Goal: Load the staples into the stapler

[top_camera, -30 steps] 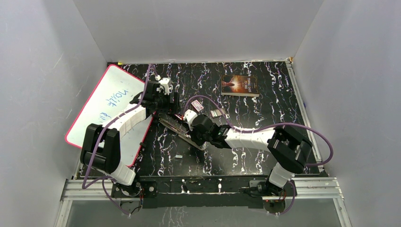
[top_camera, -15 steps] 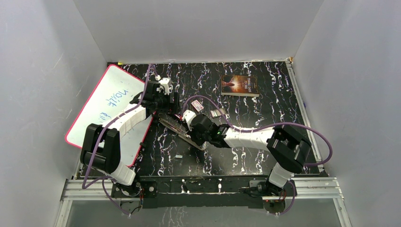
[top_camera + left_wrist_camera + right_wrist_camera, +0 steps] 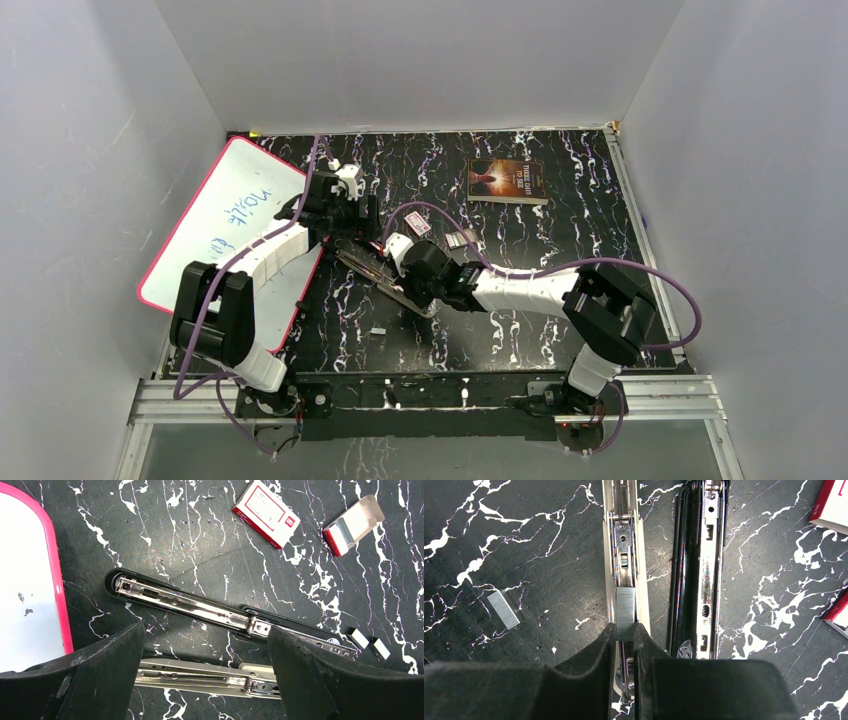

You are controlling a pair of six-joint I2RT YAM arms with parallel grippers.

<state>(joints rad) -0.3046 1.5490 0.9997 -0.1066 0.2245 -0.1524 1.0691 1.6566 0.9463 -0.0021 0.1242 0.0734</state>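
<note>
Right wrist view, right gripper (image 3: pixel 625 630): clenched on the held strip (image 3: pixel 625 607) of staples, lined up along the open rail of the beige stapler (image 3: pixel 626 545); touching it or just above, cannot tell.
Change: none seen since a second ago in the top view; probably fine alignment before seating the strip, so still short of loaded.
Loose strip (image 3: pixel 503 609): flat on the table (image 3: pixel 524 540), nearer than the beige stapler.
Black stapler (image 3: pixel 200 607): folded open, just beyond the beige one.
Left gripper (image 3: pixel 206 630): released, spread wide above both staplers, grasping nothing.
Counts: two staplers; four strips, including two spare strips (image 3: pixel 357 637) past the black stapler's end; two staple boxes (image 3: pixel 265 512), one open; one whiteboard (image 3: pixel 230 210); one book (image 3: pixel 507 181), farthest.
</note>
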